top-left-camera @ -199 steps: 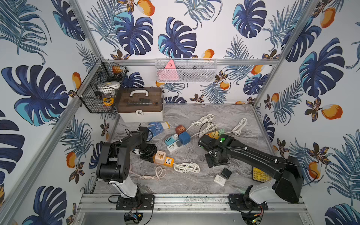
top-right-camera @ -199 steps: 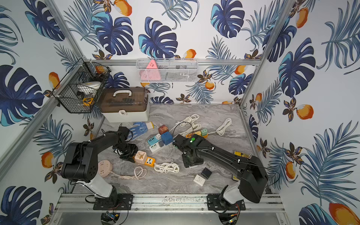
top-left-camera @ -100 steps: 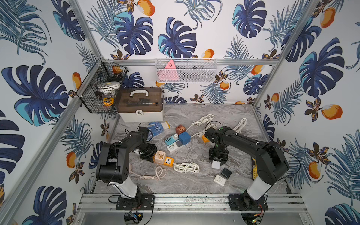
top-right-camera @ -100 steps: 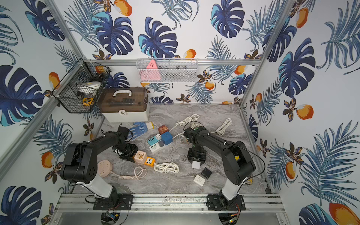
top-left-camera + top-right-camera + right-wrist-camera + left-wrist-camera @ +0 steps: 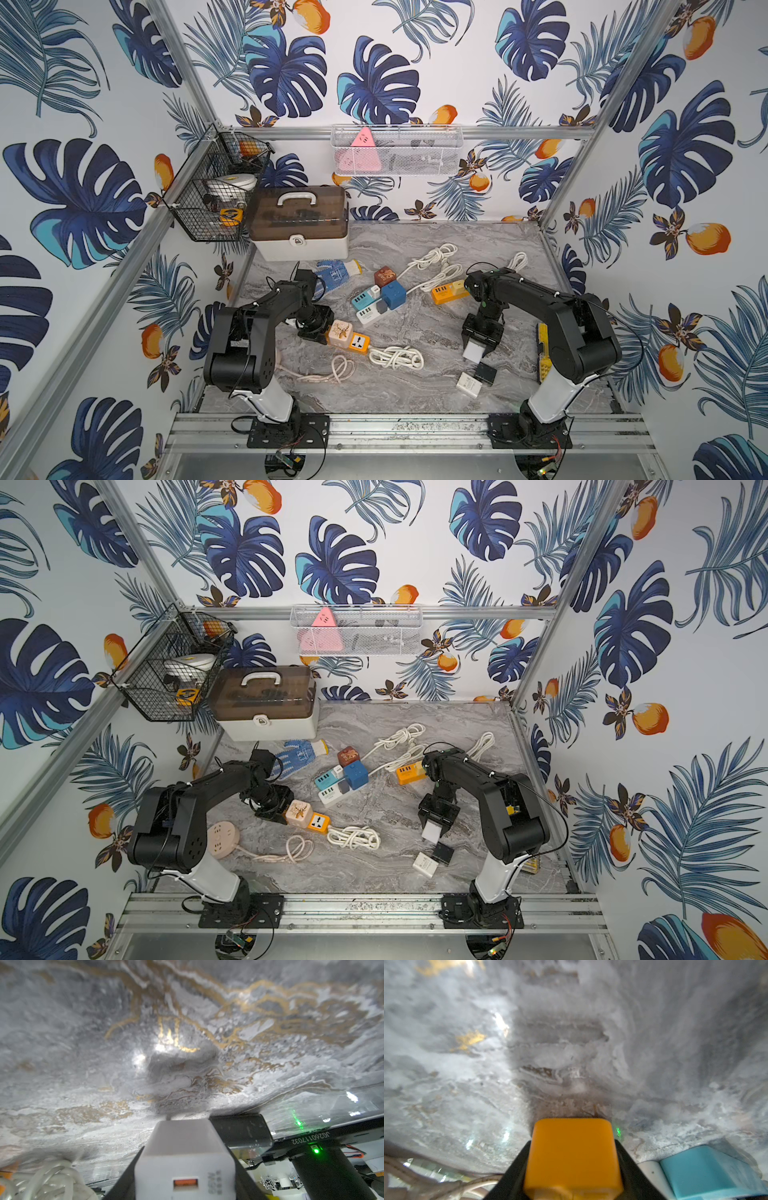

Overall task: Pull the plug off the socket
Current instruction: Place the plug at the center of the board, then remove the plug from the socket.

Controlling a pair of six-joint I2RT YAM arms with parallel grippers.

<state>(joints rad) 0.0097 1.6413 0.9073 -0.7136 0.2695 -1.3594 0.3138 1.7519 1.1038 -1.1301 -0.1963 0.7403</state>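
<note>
now my right pincer grips the white plug just above the counter, free and well to the right of the orange socket, which my left pincer clamps.

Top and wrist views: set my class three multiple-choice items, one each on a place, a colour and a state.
1. Where is the pink triangle? A on the table; B in the white mesh basket on the back wall; C in the black wire basket.
2. What colour is the plug in the right claw? A blue; B white; C orange.
3. How is the left claw? A open, empty; B out of view; C shut on the orange socket block.
Answers: B, it shows through the mesh; B, the right wrist view shows its white body; C, the claw clamps both its sides.
</note>
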